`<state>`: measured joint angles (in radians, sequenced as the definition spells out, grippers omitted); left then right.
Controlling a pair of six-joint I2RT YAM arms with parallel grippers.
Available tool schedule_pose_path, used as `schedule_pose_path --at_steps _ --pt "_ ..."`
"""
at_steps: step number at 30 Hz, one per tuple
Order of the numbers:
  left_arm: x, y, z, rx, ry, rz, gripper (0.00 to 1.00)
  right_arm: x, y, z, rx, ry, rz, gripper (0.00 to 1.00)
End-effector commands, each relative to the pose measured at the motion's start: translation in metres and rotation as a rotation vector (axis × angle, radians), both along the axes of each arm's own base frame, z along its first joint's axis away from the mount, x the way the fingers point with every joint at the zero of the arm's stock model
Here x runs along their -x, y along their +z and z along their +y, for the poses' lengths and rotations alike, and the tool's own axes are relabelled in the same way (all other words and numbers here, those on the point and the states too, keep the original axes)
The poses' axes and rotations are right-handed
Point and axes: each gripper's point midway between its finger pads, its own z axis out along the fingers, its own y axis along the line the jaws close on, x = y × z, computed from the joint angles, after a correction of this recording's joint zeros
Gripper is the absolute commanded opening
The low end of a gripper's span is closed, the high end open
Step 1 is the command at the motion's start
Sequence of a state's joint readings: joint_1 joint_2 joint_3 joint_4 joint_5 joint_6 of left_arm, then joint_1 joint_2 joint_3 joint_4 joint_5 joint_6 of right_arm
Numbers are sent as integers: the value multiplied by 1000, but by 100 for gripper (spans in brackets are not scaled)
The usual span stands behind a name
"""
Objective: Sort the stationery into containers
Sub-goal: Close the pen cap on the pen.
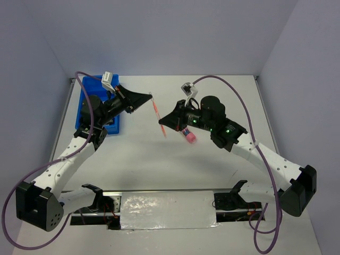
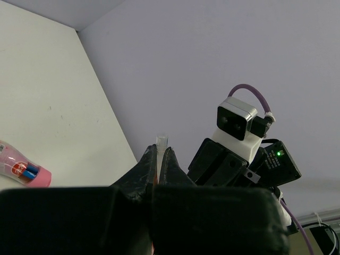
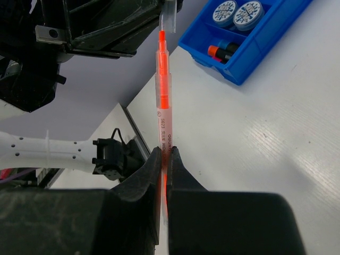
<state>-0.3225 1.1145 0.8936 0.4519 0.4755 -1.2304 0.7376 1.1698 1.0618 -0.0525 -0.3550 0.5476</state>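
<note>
White matte table (image 1: 159, 164), slim orange stick (image 3: 163, 90)

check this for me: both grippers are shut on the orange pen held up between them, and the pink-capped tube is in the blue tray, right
Not quite. The pink-capped tube is not in the blue tray; it lies on the table by the right gripper, as the top view shows. The rest holds: the left gripper and the right gripper are both shut on the orange pen held up between them.

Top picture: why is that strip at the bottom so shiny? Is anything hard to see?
Top view: the silver strip glares white with reflected light. Right wrist view: the orange pen looks sharp; the right pincer, close up, is just dark, with little detail.
</note>
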Motion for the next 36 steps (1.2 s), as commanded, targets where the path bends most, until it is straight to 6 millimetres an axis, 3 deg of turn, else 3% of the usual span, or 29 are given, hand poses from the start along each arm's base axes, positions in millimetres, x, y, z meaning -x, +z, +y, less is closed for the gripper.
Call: schedule_pose_path --at_steps 1,13,27,32,36 --pt "9 24 4 23 3 -110 0 -2 31 5 -45 5 -78 0" --pt "11 31 3 29 -6 -128 0 -10 33 7 -27 -13 -87 0" --pt "13 15 2 -32 -18 -128 0 -14 53 4 -37 -28 -122 0" --pt "21 20 -8 -43 -77 -169 0 -22 51 5 -37 -39 -118 0" --pt "27 17 -18 -81 -107 -176 0 -35 69 3 -54 -68 -155 0"
